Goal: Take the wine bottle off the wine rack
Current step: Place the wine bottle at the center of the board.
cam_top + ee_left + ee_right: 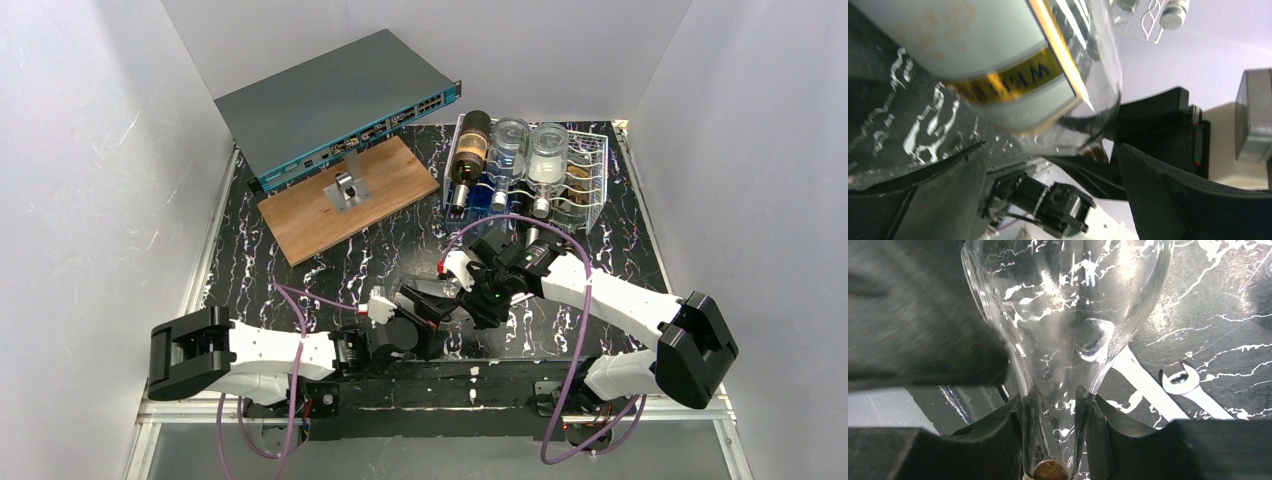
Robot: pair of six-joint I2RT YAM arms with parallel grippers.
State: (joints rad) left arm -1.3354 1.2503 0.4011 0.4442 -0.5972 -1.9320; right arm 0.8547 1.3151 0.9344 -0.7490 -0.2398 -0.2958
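Clear wine bottle [1068, 300] over black marbled tabletop [240, 272], white walls [90, 150] round.
R claw [1055, 435] clamps its neck; L claw [1050, 150] gapes wide; wine rack [590, 195] at 1 o'clock.

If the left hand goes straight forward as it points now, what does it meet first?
Most likely the clear wine bottle, whose labelled body lies just ahead of the open left hand in its wrist view. The right hand grips this bottle by the neck. The exact gap is unclear.
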